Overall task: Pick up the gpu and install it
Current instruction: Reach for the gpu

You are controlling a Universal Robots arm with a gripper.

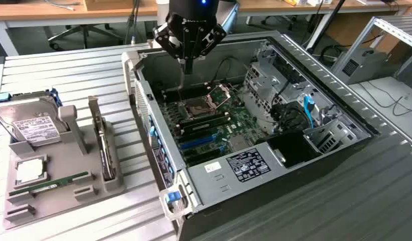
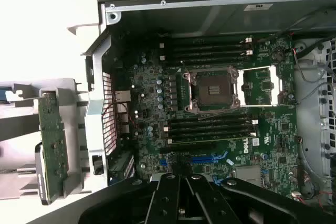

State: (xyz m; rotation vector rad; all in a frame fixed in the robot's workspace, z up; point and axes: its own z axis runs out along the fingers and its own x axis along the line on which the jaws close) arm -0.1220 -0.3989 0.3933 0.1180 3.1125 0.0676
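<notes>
The gripper (image 1: 187, 66) hangs over the far end of the open computer case (image 1: 216, 185), above the motherboard (image 1: 241, 123). Its fingers are pressed together and hold nothing. The gpu (image 1: 105, 150) stands on edge in the grey holder (image 1: 59, 175) at the exterior view's left, beside the case (well apart from the gripper) and near a hard drive (image 1: 33, 125).
</notes>
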